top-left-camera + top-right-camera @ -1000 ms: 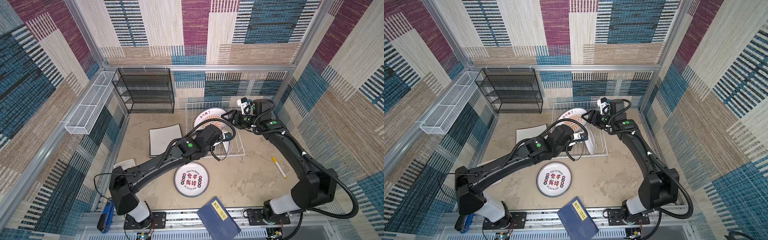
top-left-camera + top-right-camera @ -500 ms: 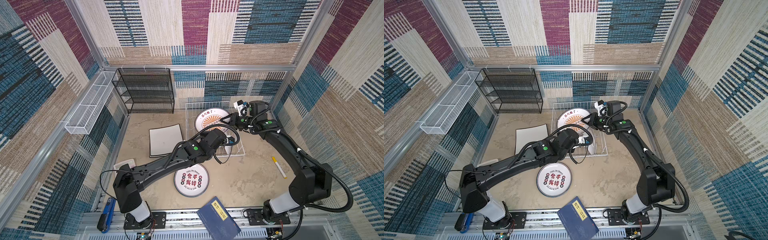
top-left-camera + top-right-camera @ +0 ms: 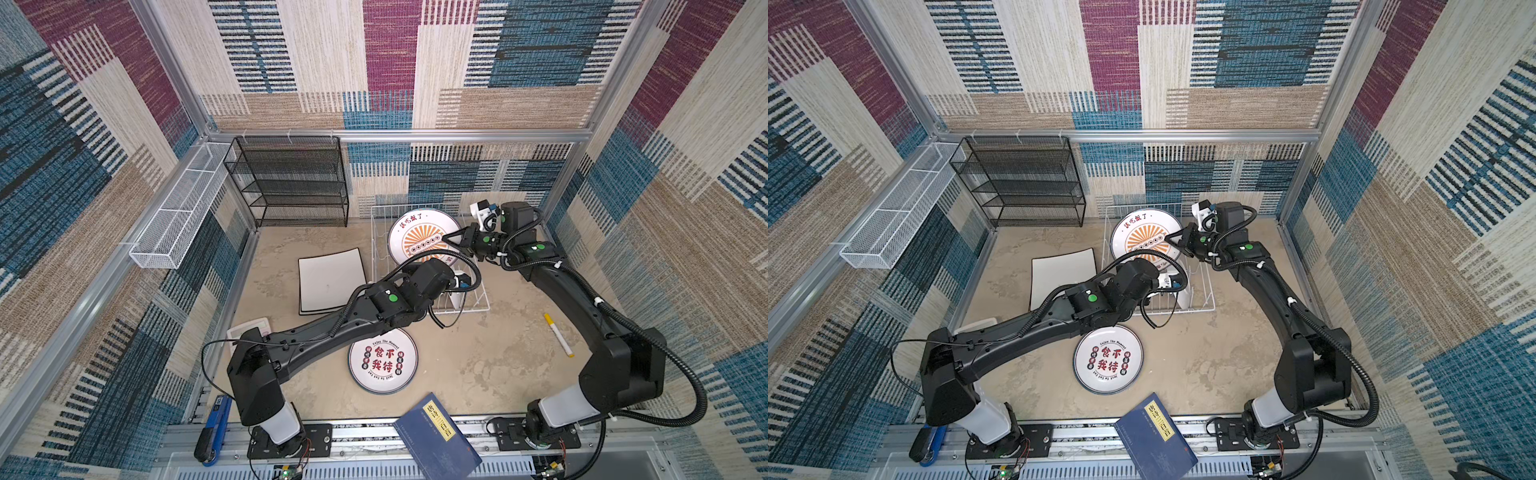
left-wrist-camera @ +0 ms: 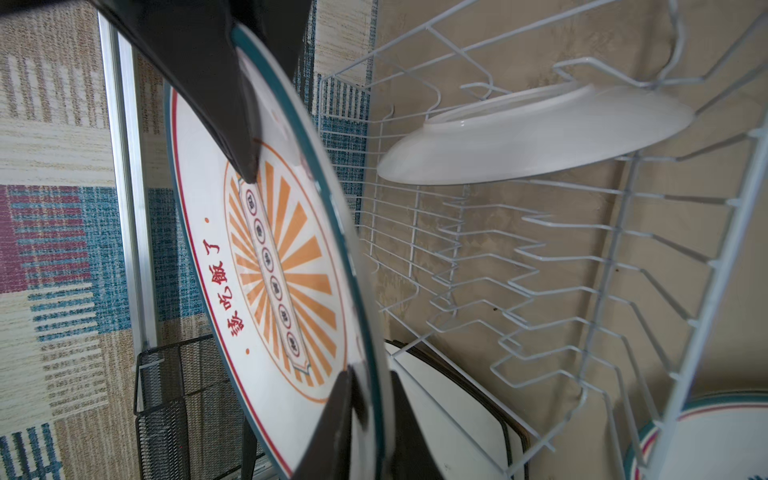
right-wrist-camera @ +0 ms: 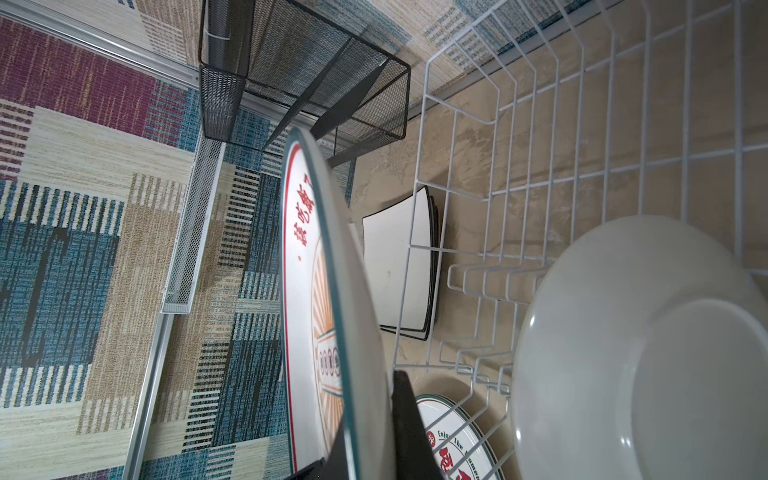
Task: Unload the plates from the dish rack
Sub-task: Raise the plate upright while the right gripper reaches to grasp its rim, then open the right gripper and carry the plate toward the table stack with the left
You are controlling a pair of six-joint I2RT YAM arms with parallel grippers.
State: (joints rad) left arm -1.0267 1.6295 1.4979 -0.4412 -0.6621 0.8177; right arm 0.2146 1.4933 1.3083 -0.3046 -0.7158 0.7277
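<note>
so right gripper clamps the plate, left gripper straddles its rim, grip unclear; releasing early, i'd drop it onto the rack.

Your round plate shows an orange sunburst, red characters and teal rim; dish rack white, square plates black-edged.

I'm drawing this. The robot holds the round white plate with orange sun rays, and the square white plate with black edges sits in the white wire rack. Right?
No. The square white plate with black edges lies flat on the table beside the white wire rack, not in it, as both top views show. The round white plate with orange sun rays is held.
</note>
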